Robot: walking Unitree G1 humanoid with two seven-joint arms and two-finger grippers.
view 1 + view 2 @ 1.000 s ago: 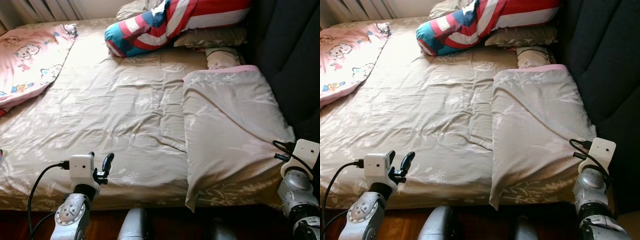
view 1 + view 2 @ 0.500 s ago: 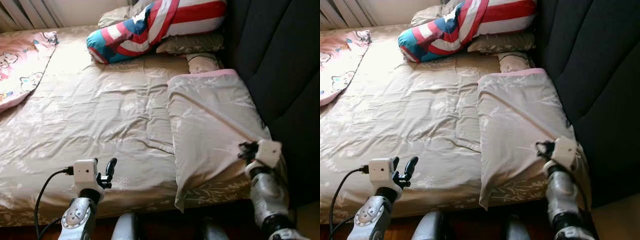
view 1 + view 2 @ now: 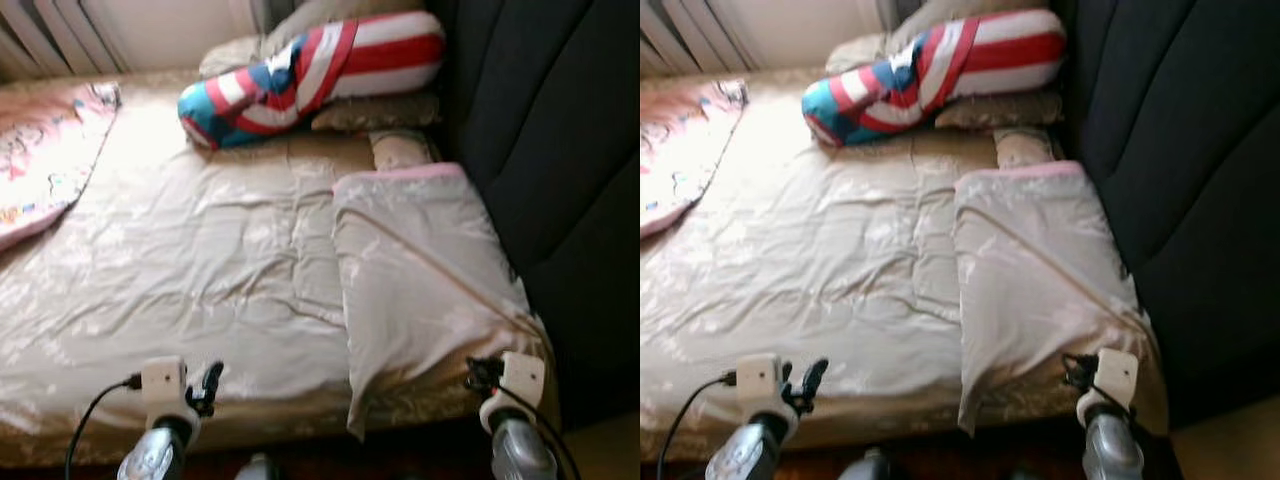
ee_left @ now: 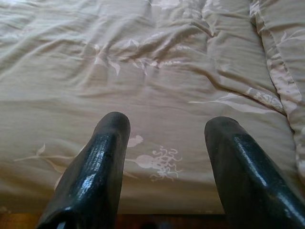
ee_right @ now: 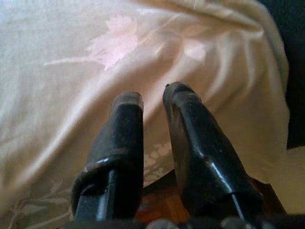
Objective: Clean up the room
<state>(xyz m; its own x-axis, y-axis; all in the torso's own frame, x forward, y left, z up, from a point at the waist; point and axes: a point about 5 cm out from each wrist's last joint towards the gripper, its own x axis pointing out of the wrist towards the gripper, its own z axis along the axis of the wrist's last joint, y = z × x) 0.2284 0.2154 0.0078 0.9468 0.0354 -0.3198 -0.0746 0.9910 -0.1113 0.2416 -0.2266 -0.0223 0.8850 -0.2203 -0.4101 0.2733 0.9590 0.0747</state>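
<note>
While the beige bed cover (image 3: pixel 220 270) lies rumpled across the bed, the folded blanket (image 3: pixel 420 270) (pink-edged at its far end) rests on the right side beside the dark headboard (image 3: pixel 560 150). The right gripper (image 5: pixel 152 102) hovers at the blanket's near corner, fingers narrowly parted and holding nothing. The left gripper (image 4: pixel 167 129) stands wide apart over the cover's near edge. A striped pillow (image 3: pixel 310 60) lies at the far end.
</note>
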